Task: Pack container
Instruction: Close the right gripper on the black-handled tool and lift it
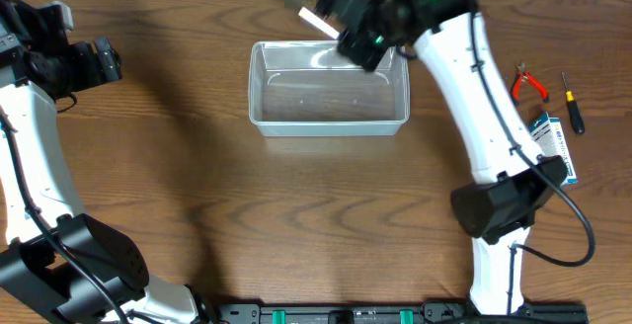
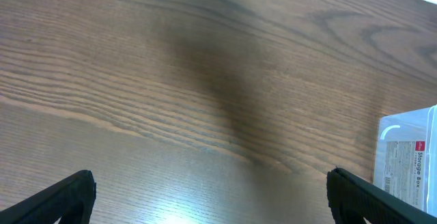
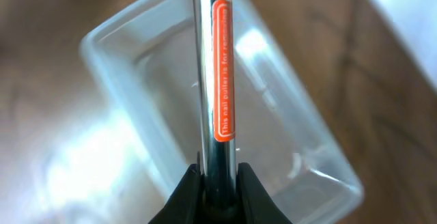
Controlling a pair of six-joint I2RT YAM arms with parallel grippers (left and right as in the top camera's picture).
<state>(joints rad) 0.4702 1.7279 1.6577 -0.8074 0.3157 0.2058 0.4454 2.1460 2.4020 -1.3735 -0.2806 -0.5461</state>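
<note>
- While the right gripper [image 3: 218, 177] is clamped on a chrome bar [image 3: 209, 60], the clear container [image 3: 287, 121] lies below and beyond it in the right wrist view, out of focus.
- The bar runs straight out from between the closed fingers and crosses over the container's open top. An orange label [image 3: 224, 70] on it has small print that reads "This nail puller is for" before going out of focus.
- From overhead, the right gripper [image 1: 346, 26] hangs over the container's far edge, toward its far right corner. The bar slants away from it up and to the left, past the rim.
- Whether the bar touches the container cannot be told.
- The container [image 1: 329, 124] sits upright on the wooden table [image 1: 296, 215], near the middle and toward the far side. Nothing can be seen inside it.
- The left gripper [image 1: 104, 62] is well apart from the container, out at the left side of the table.
- In the left wrist view, the left gripper [image 2: 212, 198] has its two fingertips [image 2: 65, 195] spread wide with only bare wood between them. A corner of the container shows at the right edge, with a "Storage Box" sticker [image 2: 408, 173] on it.
- Red-handled pliers [image 1: 528, 85], a screwdriver [image 1: 572, 103] and a blue-and-white box [image 1: 554, 144] lie on the table to the right of the right arm.
</note>
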